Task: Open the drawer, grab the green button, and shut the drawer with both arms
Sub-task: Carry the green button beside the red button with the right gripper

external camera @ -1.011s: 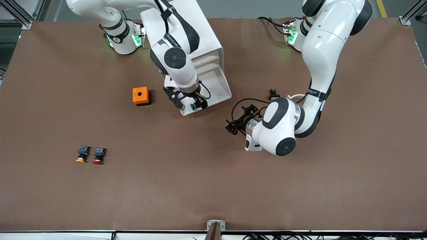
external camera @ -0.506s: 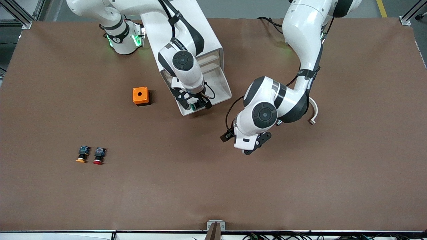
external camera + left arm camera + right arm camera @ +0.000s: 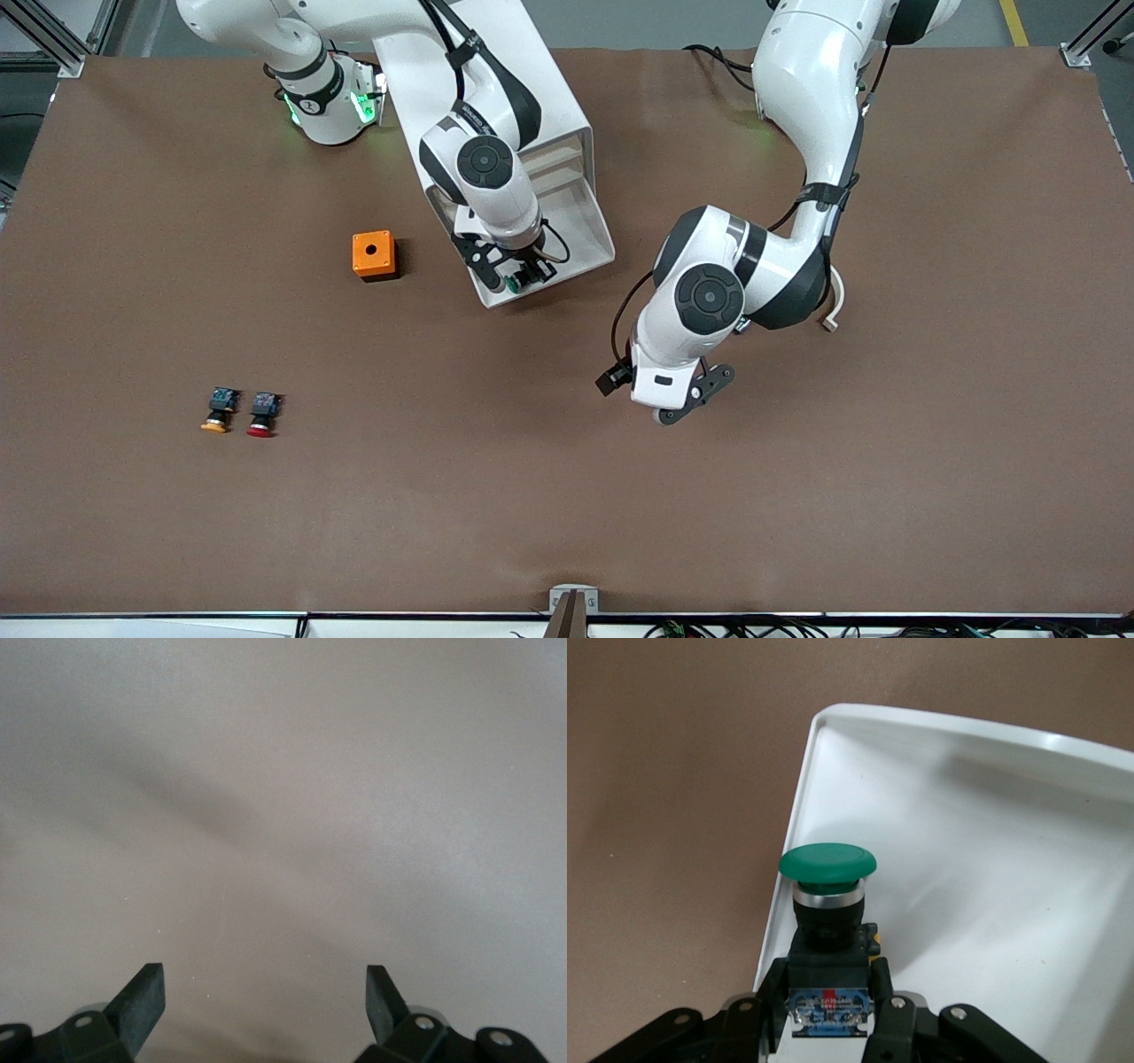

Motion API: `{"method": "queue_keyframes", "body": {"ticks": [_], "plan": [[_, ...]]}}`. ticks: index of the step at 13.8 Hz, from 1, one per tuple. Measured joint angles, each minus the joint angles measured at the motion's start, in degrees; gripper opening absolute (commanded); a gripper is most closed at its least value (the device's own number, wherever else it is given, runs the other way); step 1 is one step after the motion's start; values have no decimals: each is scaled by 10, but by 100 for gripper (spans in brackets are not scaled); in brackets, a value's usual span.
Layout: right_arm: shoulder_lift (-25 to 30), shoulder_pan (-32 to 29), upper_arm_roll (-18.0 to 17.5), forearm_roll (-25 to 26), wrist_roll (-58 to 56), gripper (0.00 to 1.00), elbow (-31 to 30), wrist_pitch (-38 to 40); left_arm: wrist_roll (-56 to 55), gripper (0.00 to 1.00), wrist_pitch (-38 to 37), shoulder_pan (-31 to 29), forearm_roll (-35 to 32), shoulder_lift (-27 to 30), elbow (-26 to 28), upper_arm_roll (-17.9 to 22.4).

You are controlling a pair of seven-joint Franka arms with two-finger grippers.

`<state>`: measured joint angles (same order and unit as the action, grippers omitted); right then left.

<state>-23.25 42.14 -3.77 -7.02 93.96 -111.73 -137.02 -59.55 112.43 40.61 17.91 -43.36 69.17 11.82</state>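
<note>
Left gripper (image 3: 675, 400) higher, table-facing.

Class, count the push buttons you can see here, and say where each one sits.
3. The green button is held in the right gripper over the open drawer. The orange-capped button and red-capped button lie side by side toward the right arm's end. Others may be hidden.

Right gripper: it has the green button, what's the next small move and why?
Probably lift the right gripper straight up and carry it off the drawer. Its fingers are shut on the green button, which sits over the open drawer's front corner, so the tray must be cleared before closing. The left gripper hangs open over bare table, waiting.
</note>
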Motion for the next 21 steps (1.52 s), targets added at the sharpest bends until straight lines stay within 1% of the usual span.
{"method": "queue_keyframes", "body": {"ticks": [4,6,8,11,13,16,19,21], "plan": [[8,-1,7,1,-9,0,16,9,0,100,11,7,-4,-1,5,-1],[18,-10,11,1,-43,0,32,18,0,100,13,14,-15,-1,6,-1],[33,-32,14,1,-104,0,38,28,0,100,26,23,-32,-2,7,-3],[50,-93,18,1,-238,0,39,43,0,100,35,38,-35,-3,14,-3],[52,-143,21,1,-344,0,41,59,0,100,37,49,-35,-6,19,-3],[51,-217,23,3,-501,0,41,63,0,100,42,64,-36,-12,22,-4],[40,-284,23,19,-624,0,41,62,0,100,69,83,-36,-20,35,-4],[19,-318,23,30,-682,0,47,59,0,100,75,97,-36,-22,47,-4]]}}
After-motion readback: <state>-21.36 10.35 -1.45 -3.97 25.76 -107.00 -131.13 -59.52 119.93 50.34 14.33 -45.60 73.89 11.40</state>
